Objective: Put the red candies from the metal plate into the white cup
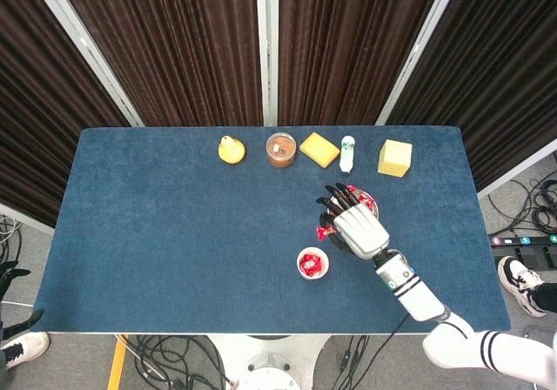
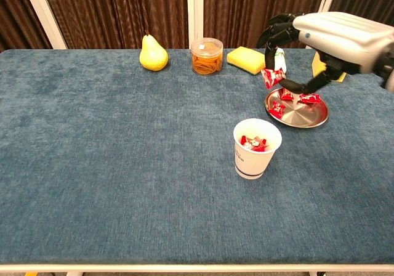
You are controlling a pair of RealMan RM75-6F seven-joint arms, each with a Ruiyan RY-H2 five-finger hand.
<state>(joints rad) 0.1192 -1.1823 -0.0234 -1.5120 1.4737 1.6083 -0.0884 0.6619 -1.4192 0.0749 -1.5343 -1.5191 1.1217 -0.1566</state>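
Note:
My right hand [image 2: 335, 34] hangs raised above the metal plate [image 2: 303, 117], and its fingertips pinch one red candy [image 2: 271, 76] in the air over the plate's left rim. Several red candies [image 2: 276, 109] still lie on the plate. The white cup [image 2: 257, 148] stands in front and to the left of the plate, with red candies [image 2: 253, 143] inside. In the head view the right hand [image 1: 355, 225] covers most of the plate, and the held candy [image 1: 324, 231] shows just above the cup [image 1: 312, 264]. My left hand shows at the left edge of the head view.
Along the far edge stand a yellow pear [image 2: 153, 53], a clear jar of orange contents [image 2: 207, 55], a yellow sponge [image 2: 248, 60], a small white bottle [image 2: 279, 60] and a yellow block [image 1: 394, 158]. Blue cloth covers the table.

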